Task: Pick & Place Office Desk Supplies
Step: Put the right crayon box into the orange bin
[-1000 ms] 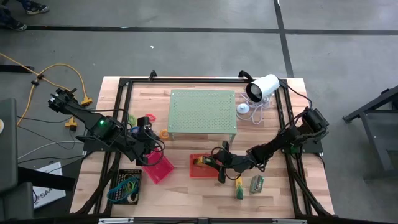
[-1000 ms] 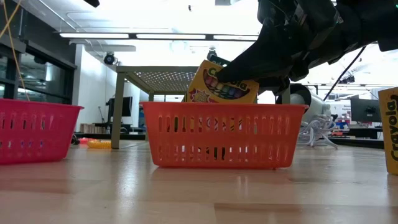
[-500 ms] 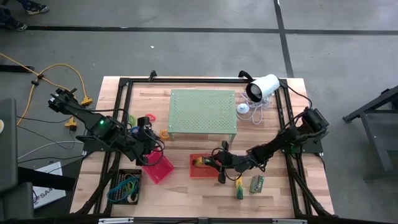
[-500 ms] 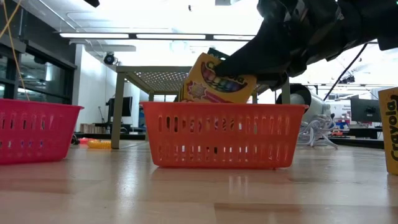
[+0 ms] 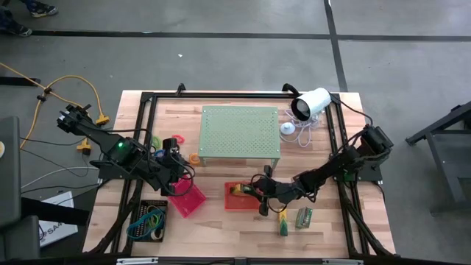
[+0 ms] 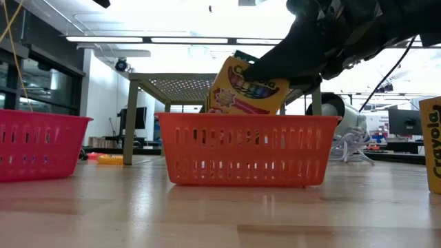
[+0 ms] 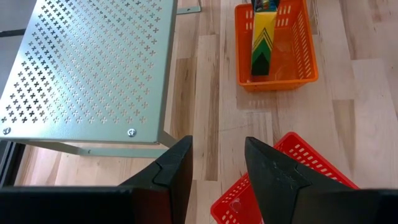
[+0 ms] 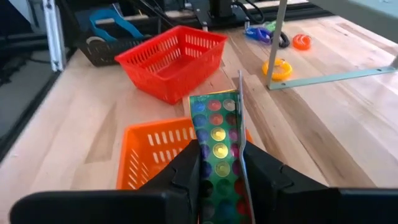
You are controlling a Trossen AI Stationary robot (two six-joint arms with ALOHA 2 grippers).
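Right pincer (image 6: 275,69) grips the glossy cardboard crayon box (image 6: 242,89), tilted, long axis near upright, inside the slotted orange plastic basket (image 6: 247,148). Left pincer (image 7: 216,163) gapes empty.

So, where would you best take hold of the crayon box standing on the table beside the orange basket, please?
Grip the crayon box near its middle, from above, fingers across its thin faces: it rests on its long thin side, apart from the orange basket, top exposed. The right gripper is occupied, shut on the other crayon box.
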